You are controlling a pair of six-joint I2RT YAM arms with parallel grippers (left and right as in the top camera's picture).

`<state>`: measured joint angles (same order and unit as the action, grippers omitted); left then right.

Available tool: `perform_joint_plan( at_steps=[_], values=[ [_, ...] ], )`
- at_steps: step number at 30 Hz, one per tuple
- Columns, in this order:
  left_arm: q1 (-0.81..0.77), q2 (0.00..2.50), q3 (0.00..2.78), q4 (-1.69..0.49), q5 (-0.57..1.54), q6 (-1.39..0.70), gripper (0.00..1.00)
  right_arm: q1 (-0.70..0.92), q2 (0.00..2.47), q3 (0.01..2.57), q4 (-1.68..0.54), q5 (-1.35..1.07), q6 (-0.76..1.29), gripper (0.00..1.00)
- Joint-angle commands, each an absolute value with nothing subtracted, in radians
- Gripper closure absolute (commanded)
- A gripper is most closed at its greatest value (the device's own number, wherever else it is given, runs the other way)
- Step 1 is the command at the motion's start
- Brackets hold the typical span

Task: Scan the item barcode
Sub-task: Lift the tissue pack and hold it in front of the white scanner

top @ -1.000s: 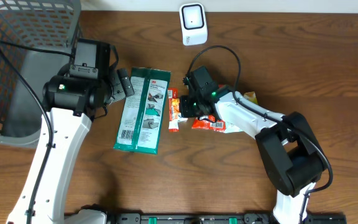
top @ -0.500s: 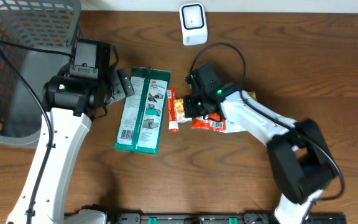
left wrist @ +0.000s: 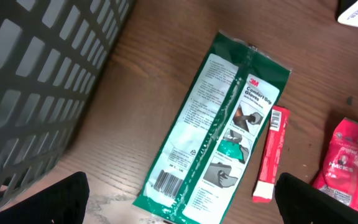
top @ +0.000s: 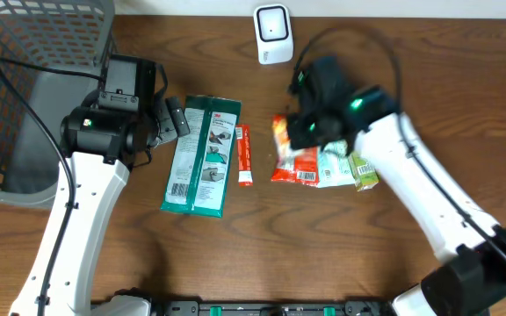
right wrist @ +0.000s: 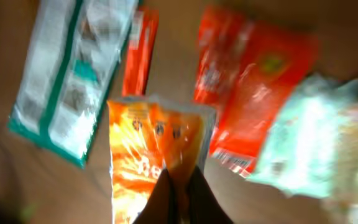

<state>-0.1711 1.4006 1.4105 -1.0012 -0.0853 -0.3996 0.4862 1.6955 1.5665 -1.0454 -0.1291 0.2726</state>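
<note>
Where the right pincer [right wrist: 179, 194] clamps together, the orange packet [right wrist: 146, 142] sits — edge pinched.

White-linked left arm [top: 64, 233] carrying black joints, right arm [top: 429, 197] glowing a green light [top: 356, 104], black cables [top: 29, 105] looping, right gripper [right wrist: 179, 186] showing dark fingers

We see the item, an orange snack packet [right wrist: 154, 146] with pale print, pinched at one edge between the closed fingers of the right gripper [right wrist: 180, 186]. The wrist view is blurred, so we cannot read its print or find a barcode. From overhead, it sits near the table's middle, slightly crumpled. The scanner [top: 272, 33], a white box with a rounded window on its face, stands at the far edge, almost straight beyond the packet and apart from it.
</note>
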Motion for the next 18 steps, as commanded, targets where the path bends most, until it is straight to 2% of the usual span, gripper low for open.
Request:
perform_joint_plan(
  at_steps=[1, 5, 8, 14, 18],
  values=[
    [-0.169, 1.394, 1.411, -1.006, -0.098, -0.405, 0.04, 0.465, 1.720, 1.845, -1.191, 0.047, 0.211, 0.99],
    [-0.169, 1.394, 1.411, -1.006, -0.098, -0.405, 0.04, 0.466, 1.791, 2.106, -1.334, 0.182, 0.190, 0.99],
    [-0.169, 1.394, 1.411, -1.006, -0.098, -0.405, 0.04, 0.466, 1.848, 2.235, -1.356, 0.263, 0.144, 0.99],
    [-0.169, 1.394, 1.411, -1.006, -0.098, -0.405, 0.04, 0.478, 1.934, 2.257, -1.150, 0.341, -0.035, 0.99],
    [-0.169, 1.394, 1.411, -1.006, -0.098, -0.405, 0.04, 0.505, 2.015, 2.257, -0.989, 0.477, -0.195, 0.99]
  ],
)
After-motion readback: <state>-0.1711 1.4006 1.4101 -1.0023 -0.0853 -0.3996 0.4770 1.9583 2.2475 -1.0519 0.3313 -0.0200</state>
